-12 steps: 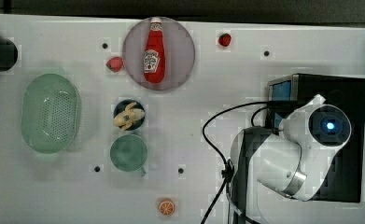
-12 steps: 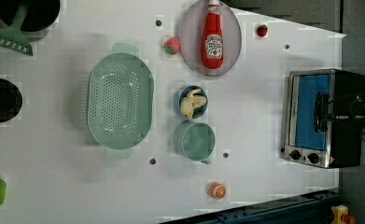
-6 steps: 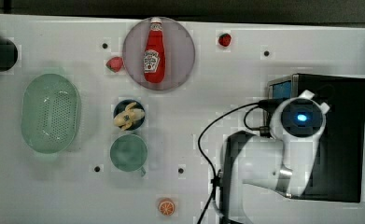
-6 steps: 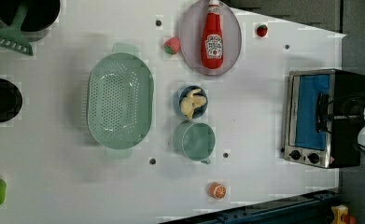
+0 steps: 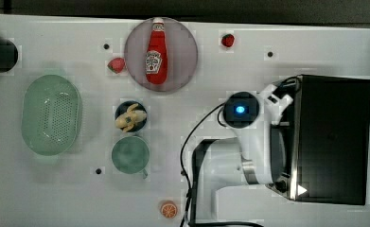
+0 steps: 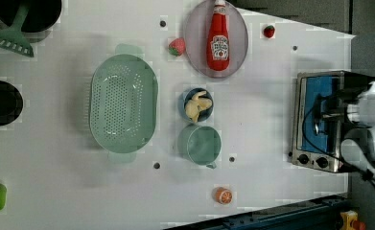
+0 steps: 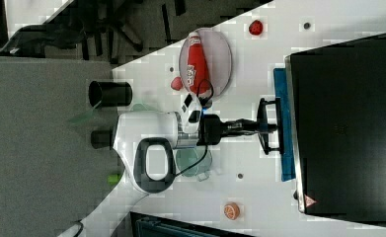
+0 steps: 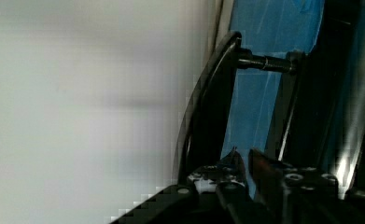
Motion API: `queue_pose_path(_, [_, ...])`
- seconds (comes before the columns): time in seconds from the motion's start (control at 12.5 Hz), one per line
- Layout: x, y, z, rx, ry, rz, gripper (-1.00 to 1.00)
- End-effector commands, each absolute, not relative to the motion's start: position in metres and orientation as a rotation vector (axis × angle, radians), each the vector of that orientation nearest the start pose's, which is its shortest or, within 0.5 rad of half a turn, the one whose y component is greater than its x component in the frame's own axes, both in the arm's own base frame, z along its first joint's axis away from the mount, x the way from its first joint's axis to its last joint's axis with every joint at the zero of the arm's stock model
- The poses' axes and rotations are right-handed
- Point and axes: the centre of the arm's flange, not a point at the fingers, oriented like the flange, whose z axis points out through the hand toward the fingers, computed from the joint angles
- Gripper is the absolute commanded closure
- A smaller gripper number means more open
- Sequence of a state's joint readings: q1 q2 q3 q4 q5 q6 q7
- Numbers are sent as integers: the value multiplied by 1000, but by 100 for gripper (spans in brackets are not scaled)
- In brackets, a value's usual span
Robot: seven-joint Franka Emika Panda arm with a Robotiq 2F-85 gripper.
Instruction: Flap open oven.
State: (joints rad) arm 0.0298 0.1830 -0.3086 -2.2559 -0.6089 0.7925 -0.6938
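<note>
Swung off the oven [image 5: 333, 142] top, pincer [image 7: 263, 127] nearly closed, at the door handle [image 7: 270, 126]; white tabletop [image 5: 211, 80] ahead lies bare.

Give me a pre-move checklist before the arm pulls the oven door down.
1. Gripper at the oven's door handle: ok, fingers reach the dark bar in the right view.
2. Grip on the handle: cannot tell; the wrist view shows fingertips beside the bar, contact unclear.
3. Door state: ok, not yet flapped down; blue glass stands against the frame.
4. Table in front of the door: ok, nearest item is the small red one, off to one side.
5. Cable slack: ok.
</note>
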Motion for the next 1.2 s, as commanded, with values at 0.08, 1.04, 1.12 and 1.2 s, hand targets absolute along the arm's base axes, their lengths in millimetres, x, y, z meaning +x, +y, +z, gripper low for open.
queue_pose_path(0.08, [514,-80,231,-3651,-39,195,65])
queue_pose_path(1.04, [523,-27,125,-3704,-57,197,65])
queue_pose_path(1.12, [527,-26,130,-3707,-41,175,65])
queue_pose_path(1.2, [538,-16,145,-3685,-33,81,65])
